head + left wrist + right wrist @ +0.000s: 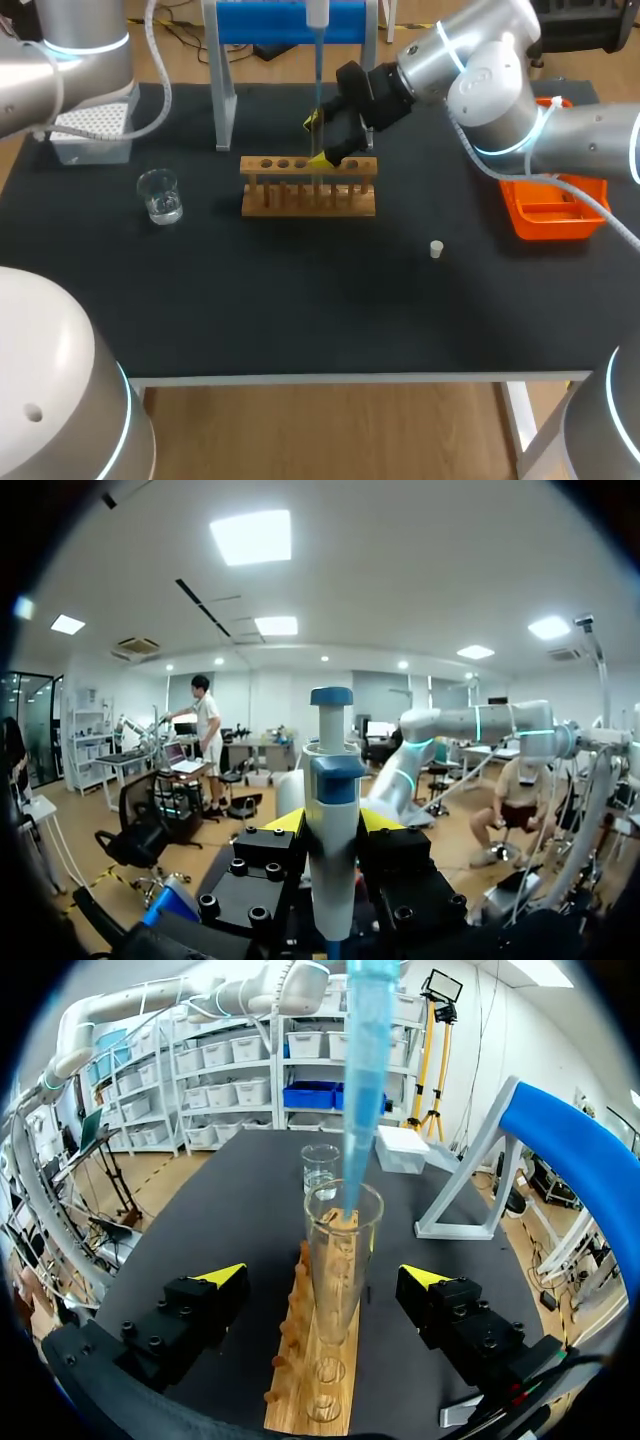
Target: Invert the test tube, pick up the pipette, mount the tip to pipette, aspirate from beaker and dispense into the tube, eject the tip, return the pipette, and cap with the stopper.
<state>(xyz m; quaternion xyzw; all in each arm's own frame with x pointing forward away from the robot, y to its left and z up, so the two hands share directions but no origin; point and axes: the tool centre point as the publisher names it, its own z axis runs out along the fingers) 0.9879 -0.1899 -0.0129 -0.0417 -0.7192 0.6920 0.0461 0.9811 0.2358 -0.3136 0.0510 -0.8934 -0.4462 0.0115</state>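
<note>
Right wrist view: the right gripper [325, 1276] stands wide open, one finger on each side of the test tube [340, 1250] and neither touching it. The tube stands upright in the wooden rack [300, 1400] directly under the jaws, mouth up. It looks like thin clear glass: light, stiff, slick and easily cracked. A gentle squeeze on the bare wall a little below the rim, above the rack, seems the safest hold.

The blue pipette tip [362, 1080] comes down from above into the tube's mouth, so closing or lifting now would risk knocking it. The tip itself is probably slender, slightly bendy plastic. Ahead of the jaws, past the rack's far end, sits the beaker [320, 1165]. Farther off is the white tip box [405, 1148], and off to one side is the blue stand [570, 1150].

In the left wrist view the left gripper [332, 825] is clamped on the pipette [330, 780], with the plunger end rising ahead of the fingers.

In the head view the stopper [436, 249] lies well apart from the right jaws, near the orange tray [585, 225].
</note>
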